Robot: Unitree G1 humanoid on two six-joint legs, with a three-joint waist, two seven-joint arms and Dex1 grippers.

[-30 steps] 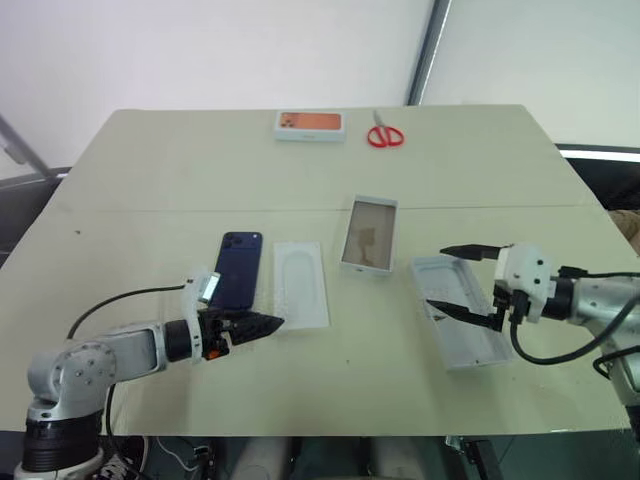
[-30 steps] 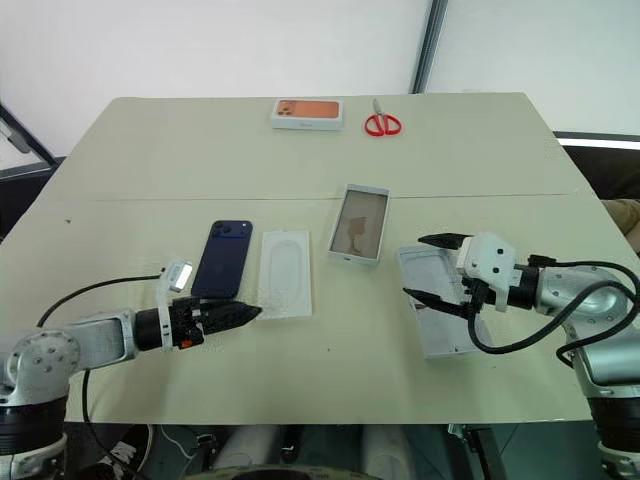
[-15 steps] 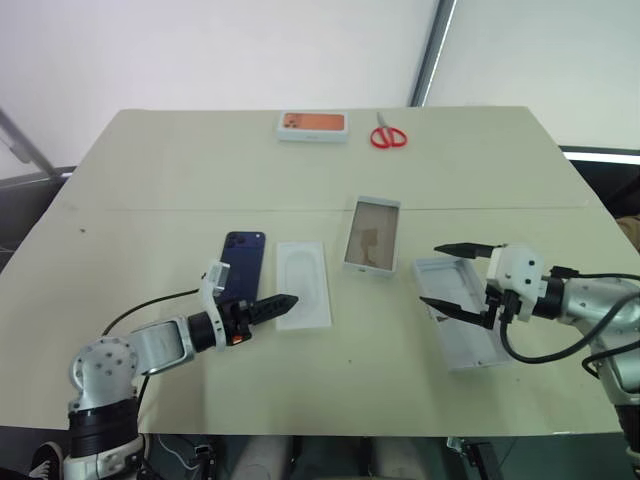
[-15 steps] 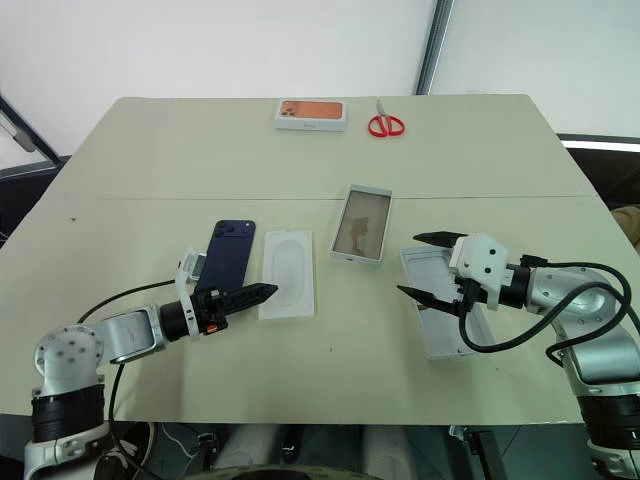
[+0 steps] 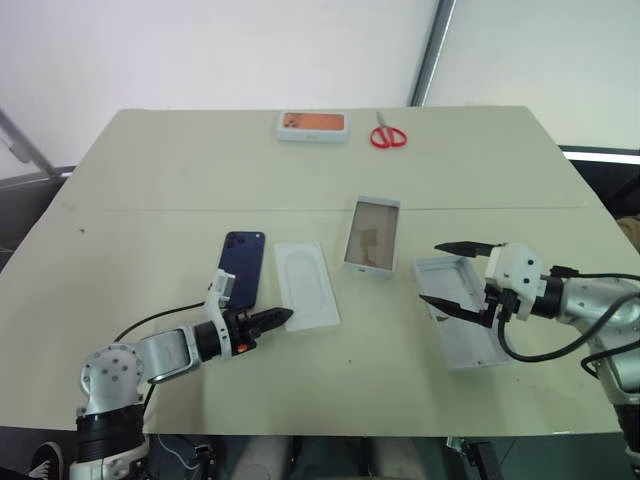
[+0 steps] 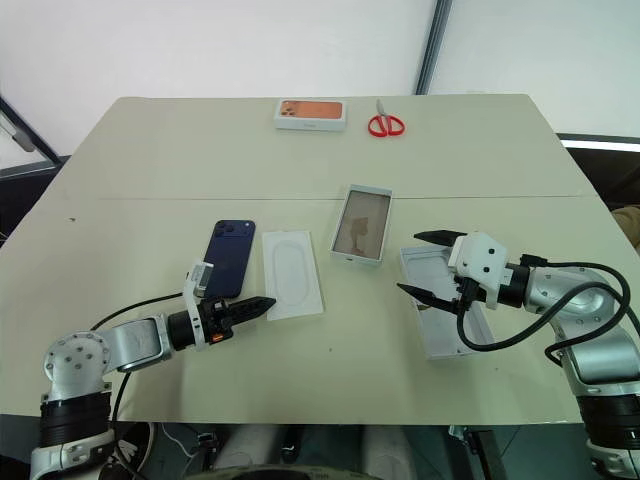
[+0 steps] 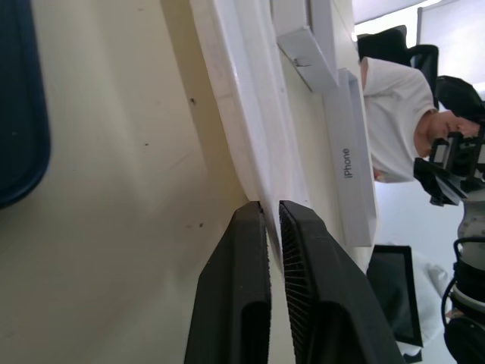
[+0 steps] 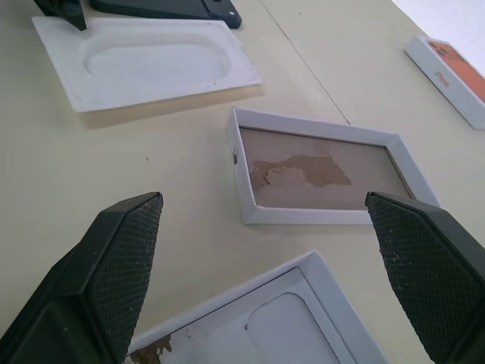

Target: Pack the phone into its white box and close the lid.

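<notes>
Left gripper (image 5: 283,316) jaws nearly shut at the tray's (image 5: 306,283) near corner, its edge pinched between them. Right gripper (image 5: 452,275) wide open, empty, over the lid (image 5: 462,335). Phone (image 5: 241,270) just left of tray. Box (image 5: 371,235) beyond.

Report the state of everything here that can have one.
Slim dark navy-blue phone: flat, back up, unpacked.
White moulded tray: beside the phone, corner held by the left gripper.
Shallow white carton: open, empty.
White lid: off, inside up.
Red-handled scissors: closed.
Orange-topped box: closed.
Left gripper: almost shut, at the tray's corner.
Right gripper: open, empty.
</notes>
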